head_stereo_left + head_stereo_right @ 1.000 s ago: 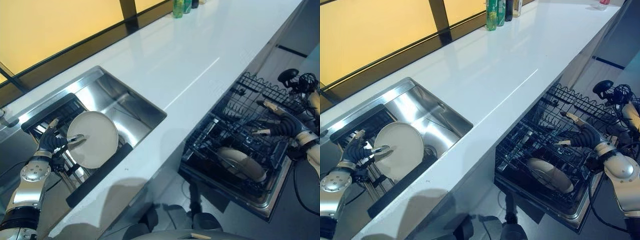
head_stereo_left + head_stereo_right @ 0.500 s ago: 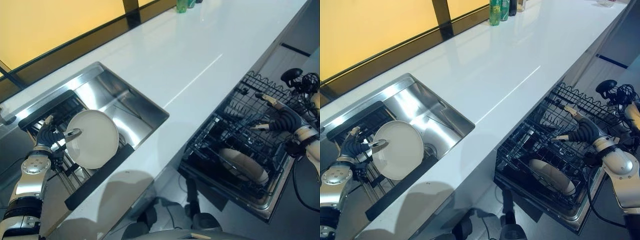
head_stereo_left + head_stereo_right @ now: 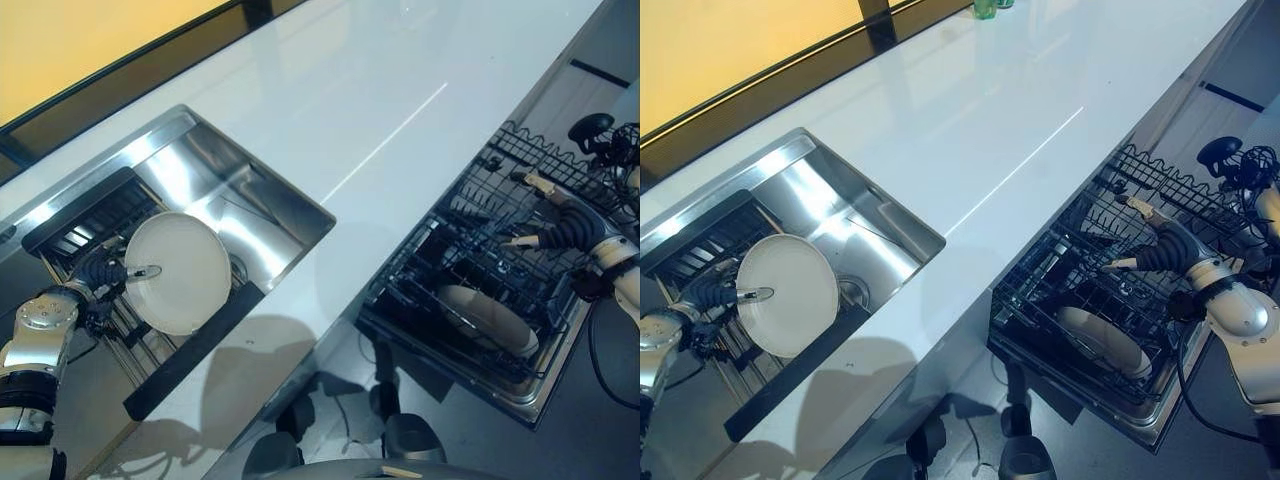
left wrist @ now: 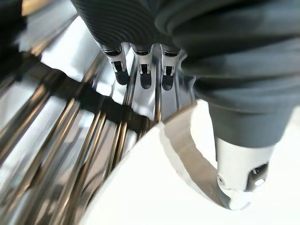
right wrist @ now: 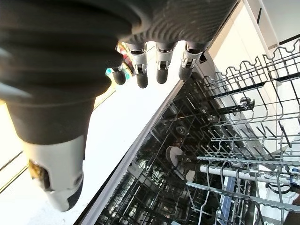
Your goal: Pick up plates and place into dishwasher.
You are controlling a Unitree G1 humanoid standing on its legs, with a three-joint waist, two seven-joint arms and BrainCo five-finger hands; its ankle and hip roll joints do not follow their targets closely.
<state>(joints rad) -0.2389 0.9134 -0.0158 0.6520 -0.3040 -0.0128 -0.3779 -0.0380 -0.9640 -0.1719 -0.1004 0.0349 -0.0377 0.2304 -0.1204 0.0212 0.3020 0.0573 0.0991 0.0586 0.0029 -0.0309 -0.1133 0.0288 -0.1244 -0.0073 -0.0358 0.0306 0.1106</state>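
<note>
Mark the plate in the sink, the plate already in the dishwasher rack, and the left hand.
plate in the sink (image 3: 185, 275), left eye view, middle of its white face
plate in the dishwasher rack (image 3: 490, 318), left eye view, its upper surface
left hand (image 3: 103, 274), left eye view, dark ribbed cover by the plate's rim

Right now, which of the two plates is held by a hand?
The white plate over the sink: the left hand pinches its rim. The other plate lies in the dishwasher rack.

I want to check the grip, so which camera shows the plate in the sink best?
The left eye view: the whole plate shows, with the left robot hand pinching its rim. The right eye view shows much the same. The left wrist view shows just its rim under the thumb.
</note>
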